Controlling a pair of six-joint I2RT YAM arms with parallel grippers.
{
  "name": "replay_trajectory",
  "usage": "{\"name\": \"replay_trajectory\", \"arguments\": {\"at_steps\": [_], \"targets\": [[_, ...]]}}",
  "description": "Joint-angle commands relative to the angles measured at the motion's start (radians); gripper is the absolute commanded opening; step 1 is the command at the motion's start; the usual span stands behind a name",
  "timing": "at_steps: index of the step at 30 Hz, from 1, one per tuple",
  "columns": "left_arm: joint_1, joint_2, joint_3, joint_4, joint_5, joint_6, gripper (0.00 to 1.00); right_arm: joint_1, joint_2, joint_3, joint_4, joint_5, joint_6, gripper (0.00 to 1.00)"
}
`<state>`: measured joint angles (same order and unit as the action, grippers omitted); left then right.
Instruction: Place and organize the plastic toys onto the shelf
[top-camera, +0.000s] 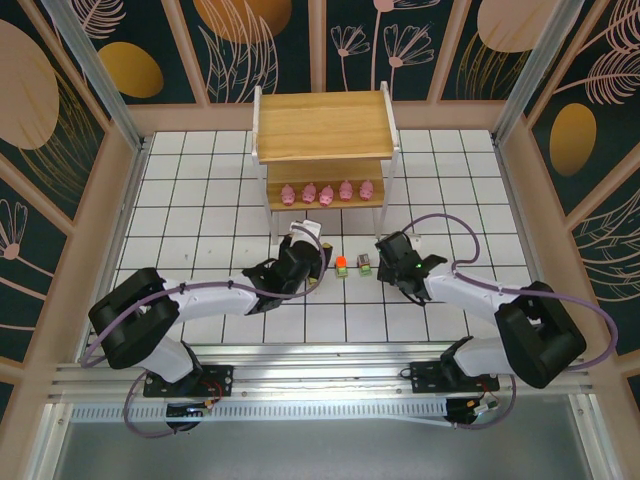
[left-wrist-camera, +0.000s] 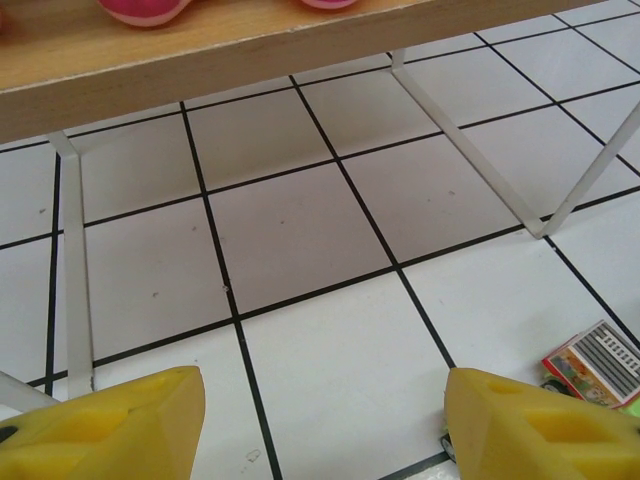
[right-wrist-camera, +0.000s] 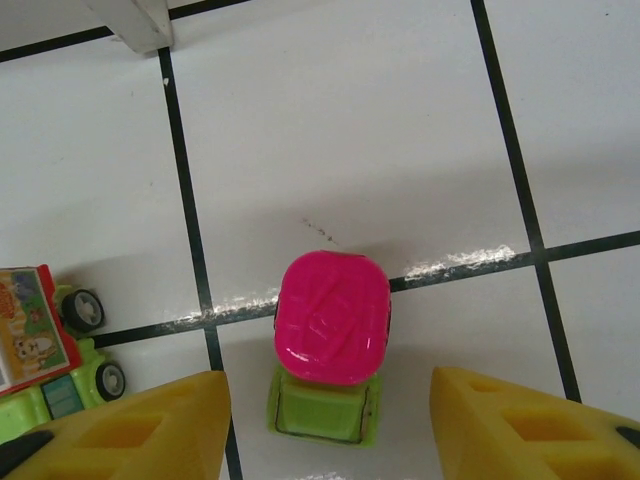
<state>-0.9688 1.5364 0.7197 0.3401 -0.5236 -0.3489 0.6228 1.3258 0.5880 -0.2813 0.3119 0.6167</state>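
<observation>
The shelf (top-camera: 322, 128) stands at the back of the table, with several pink pig toys (top-camera: 326, 192) in a row on its lower tier. At least three little vehicles sit on the tiles in front of it: an orange-topped one (top-camera: 341, 265), a picture-topped one and a magenta-topped green one (right-wrist-camera: 332, 330). My right gripper (right-wrist-camera: 330, 430) is open, its yellow fingers either side of the magenta-topped vehicle with a gap on both sides. My left gripper (left-wrist-camera: 320, 430) is open over bare tile, and the orange-topped vehicle (left-wrist-camera: 595, 365) lies just right of it. The shelf's lower board (left-wrist-camera: 230, 45) runs across the top of the left wrist view.
White shelf legs (left-wrist-camera: 470, 150) stand on the tiles ahead of my left gripper, and one leg foot (right-wrist-camera: 140, 20) is just beyond the magenta-topped vehicle. The picture-topped vehicle (right-wrist-camera: 40, 350) sits close to my right gripper's left finger. Tall walls stand on three sides of the table.
</observation>
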Motion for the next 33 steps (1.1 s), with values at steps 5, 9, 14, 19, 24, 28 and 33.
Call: {"name": "replay_trajectory", "arguments": {"at_steps": [5,9,14,19,24,28,33], "targets": [[0.024,-0.024,-0.016,0.007,0.004,-0.025,0.65,-0.018,0.037,0.007,0.043,-0.016,-0.021,0.53],[0.032,-0.026,-0.016,0.004,0.011,-0.031,0.65,-0.019,0.055,0.007,0.057,-0.02,-0.02,0.51],[0.038,-0.027,-0.017,0.003,0.011,-0.032,0.65,-0.019,0.076,0.004,0.065,-0.022,-0.015,0.5],[0.041,-0.03,-0.018,-0.001,0.014,-0.033,0.65,-0.018,0.081,-0.001,0.069,-0.018,-0.014,0.45],[0.043,-0.027,-0.017,-0.001,0.02,-0.038,0.65,-0.018,0.084,-0.005,0.069,-0.017,-0.012,0.39],[0.043,-0.024,-0.014,-0.004,0.023,-0.039,0.65,-0.019,0.088,-0.011,0.068,-0.017,-0.014,0.36],[0.044,-0.024,-0.012,-0.009,0.023,-0.041,0.65,-0.017,0.093,-0.01,0.063,-0.017,-0.015,0.37]]}}
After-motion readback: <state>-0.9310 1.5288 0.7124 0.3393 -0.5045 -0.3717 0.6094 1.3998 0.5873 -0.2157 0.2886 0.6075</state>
